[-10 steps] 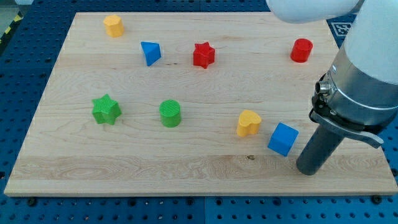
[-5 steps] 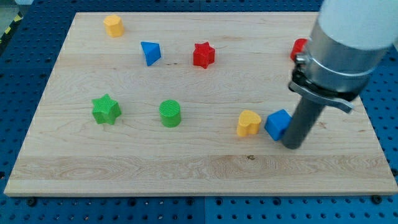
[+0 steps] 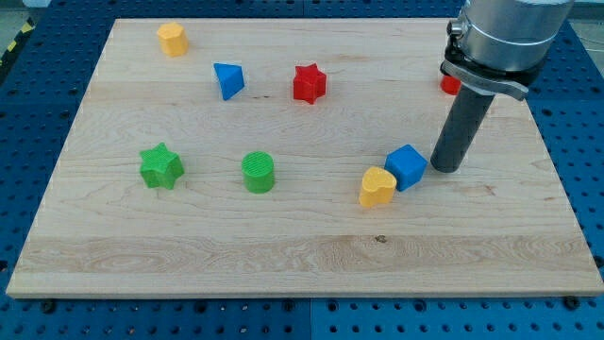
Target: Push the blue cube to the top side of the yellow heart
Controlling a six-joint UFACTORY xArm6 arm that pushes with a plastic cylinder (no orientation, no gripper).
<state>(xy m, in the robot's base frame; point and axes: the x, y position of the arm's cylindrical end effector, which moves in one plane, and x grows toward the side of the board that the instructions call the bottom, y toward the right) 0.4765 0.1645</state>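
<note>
The blue cube [image 3: 407,166] sits on the wooden board just up and to the right of the yellow heart [image 3: 377,186], touching or nearly touching it. My tip [image 3: 445,167] stands just to the right of the blue cube, close against its right side. The dark rod rises from there to the grey arm at the view's top right.
A red cylinder [image 3: 450,84] is partly hidden behind the arm at the top right. A red star [image 3: 309,83], a blue block [image 3: 227,79] and a yellow block [image 3: 172,39] lie along the top. A green star [image 3: 160,166] and a green cylinder [image 3: 258,173] lie at the left.
My tip has moved up and left from the board's lower right, pushing the blue cube up and left. The cube now lies against the heart's upper right. The heart has barely moved.
</note>
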